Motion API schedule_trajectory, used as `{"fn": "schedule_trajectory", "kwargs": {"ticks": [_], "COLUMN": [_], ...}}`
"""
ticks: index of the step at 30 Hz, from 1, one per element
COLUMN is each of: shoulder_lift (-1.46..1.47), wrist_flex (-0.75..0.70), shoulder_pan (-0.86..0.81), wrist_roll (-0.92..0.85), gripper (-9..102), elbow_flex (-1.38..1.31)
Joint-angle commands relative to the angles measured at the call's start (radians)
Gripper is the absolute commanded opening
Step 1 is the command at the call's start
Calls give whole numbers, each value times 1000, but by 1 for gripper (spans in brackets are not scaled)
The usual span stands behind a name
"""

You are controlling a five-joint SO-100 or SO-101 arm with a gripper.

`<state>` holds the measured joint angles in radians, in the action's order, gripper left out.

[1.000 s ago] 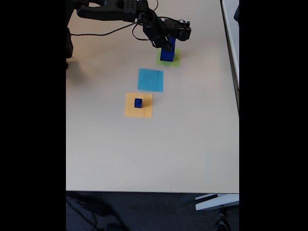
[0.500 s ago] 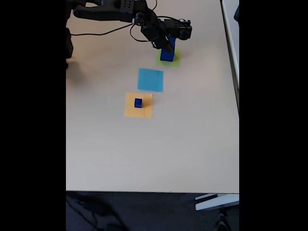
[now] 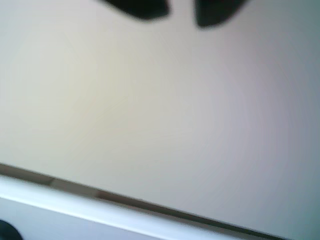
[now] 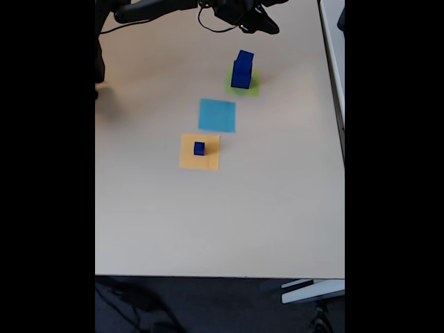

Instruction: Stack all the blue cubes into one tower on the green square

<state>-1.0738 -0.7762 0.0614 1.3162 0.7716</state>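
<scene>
The hand is hovering above the tower, its fingers standing apart and holding nothing. The tower is sitting on the green square, while one small blue cube is resting on the orange square of the worktop.

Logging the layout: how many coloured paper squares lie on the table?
3: green square under the tower, light-blue square bare, orange square under a small blue cube.

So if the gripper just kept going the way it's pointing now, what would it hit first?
Probably bare table. In the wrist view the gripper is open over plain tabletop, with the table's edge further along. The tower stands clear of it in the fixed view. Depth is hard to judge.
</scene>
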Motion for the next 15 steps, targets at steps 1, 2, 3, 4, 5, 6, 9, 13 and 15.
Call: {"fn": "schedule_trajectory", "kwargs": {"ticks": [1,2,3,4,5,6,9,13,15], "shoulder_lift": [6,18,29,38,44,52,72,95,106], "wrist_flex": [38,38,32,29,29,14,-21,-84,-132], "shoulder_pan": [52,64,77,89,100,110,135,158,161], "wrist_roll": [66,89,118,156,189,235,344,436,465], "gripper": [0,0,0,0,0,0,0,0,0], "elbow_flex": [-81,-81,-81,-74,-64,-58,-40,-40,-55]}}
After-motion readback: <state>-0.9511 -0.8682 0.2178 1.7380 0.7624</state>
